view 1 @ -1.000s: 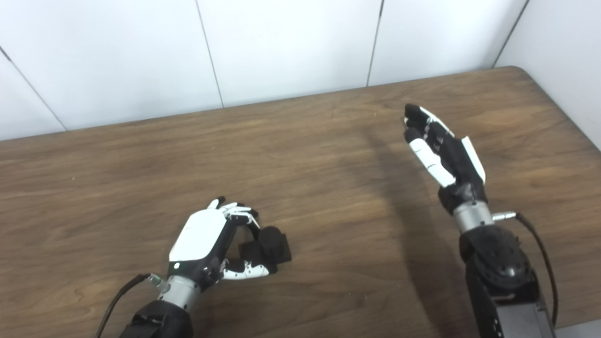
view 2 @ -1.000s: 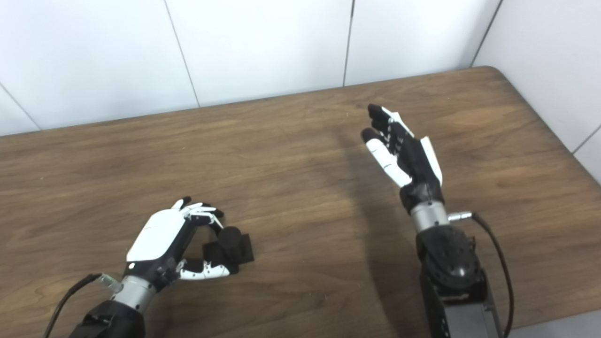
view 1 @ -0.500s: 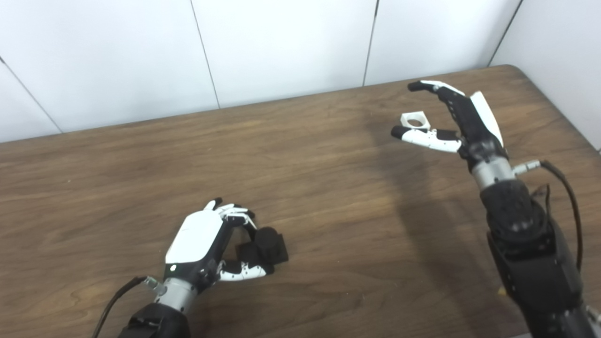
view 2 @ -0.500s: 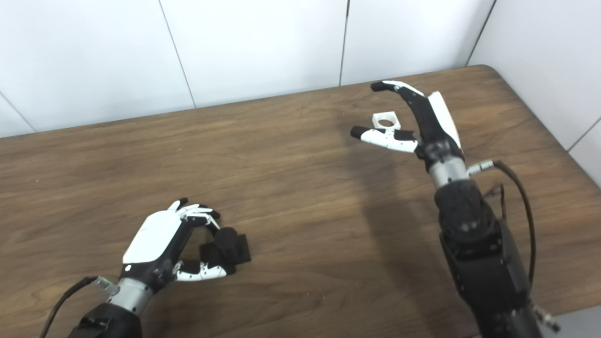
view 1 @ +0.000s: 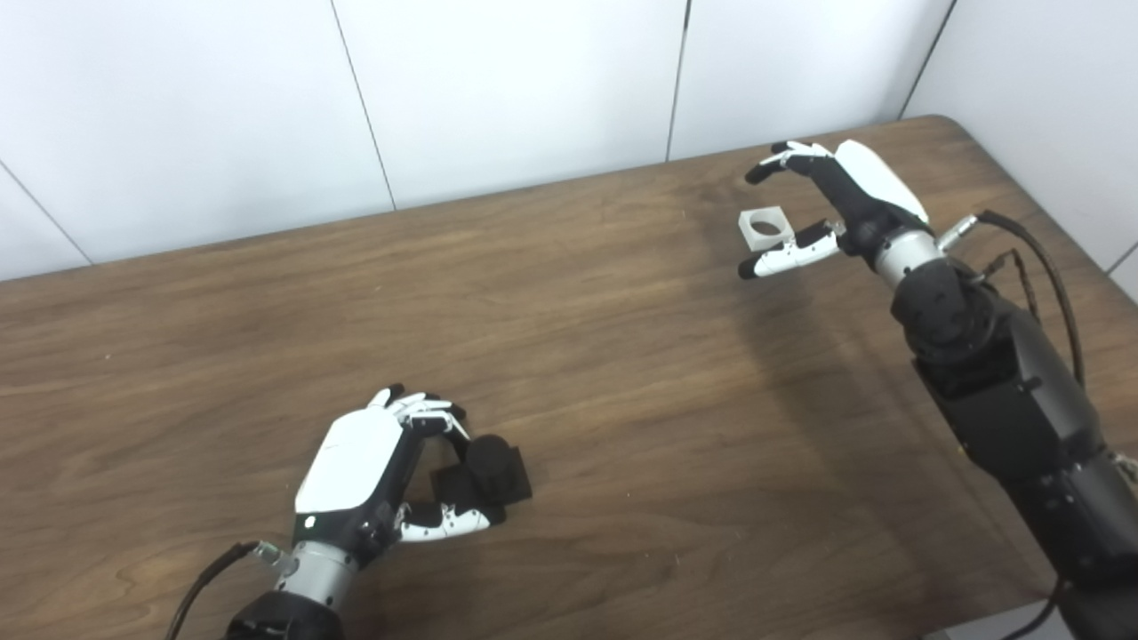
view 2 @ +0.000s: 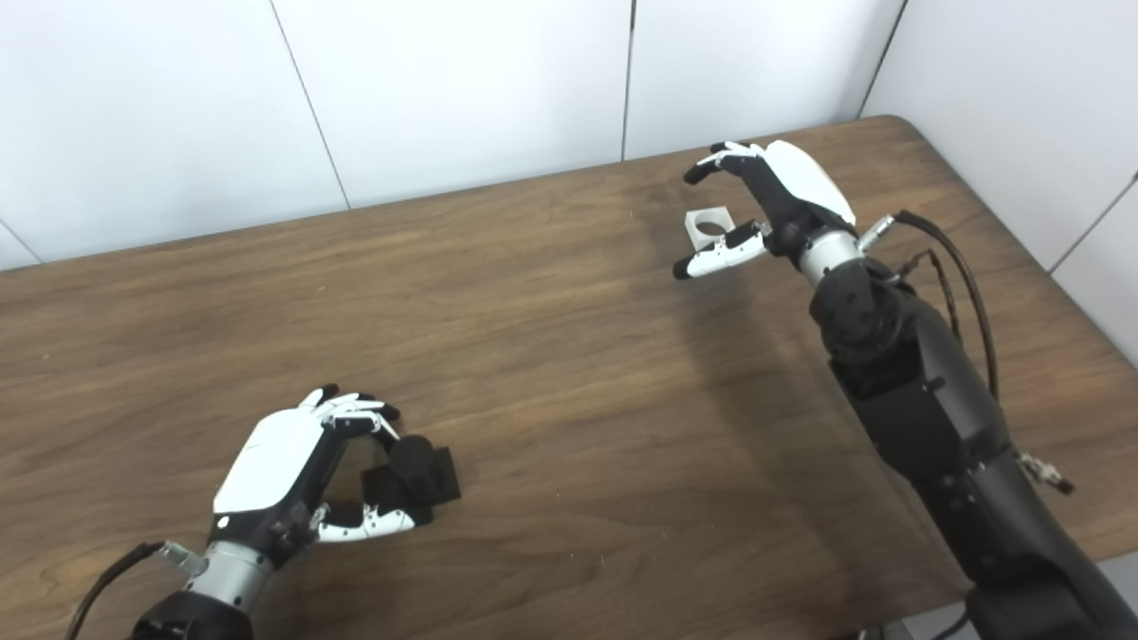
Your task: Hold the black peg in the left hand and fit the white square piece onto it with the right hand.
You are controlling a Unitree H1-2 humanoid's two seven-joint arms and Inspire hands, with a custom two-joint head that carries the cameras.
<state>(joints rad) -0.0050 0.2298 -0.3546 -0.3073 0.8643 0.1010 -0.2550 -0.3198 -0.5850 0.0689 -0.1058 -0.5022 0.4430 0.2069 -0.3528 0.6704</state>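
The left hand [view 1: 369,476] is at the black peg [view 1: 484,471], its fingers and thumb curled round it. Whether the right hand [view 1: 831,209] touches the white square piece [view 1: 766,228] can't be told.

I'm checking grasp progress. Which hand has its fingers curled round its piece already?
The left hand: its fingers curl round the black peg near the table's front. The right hand has its thumb and fingers on either side of the white square piece, not gripping it.

Each hand, left hand [view 1: 364,480] and right hand [view 1: 845,200], has a white back shell, black-and-white fingers, a silver wrist, black forearms and trailing black cables.
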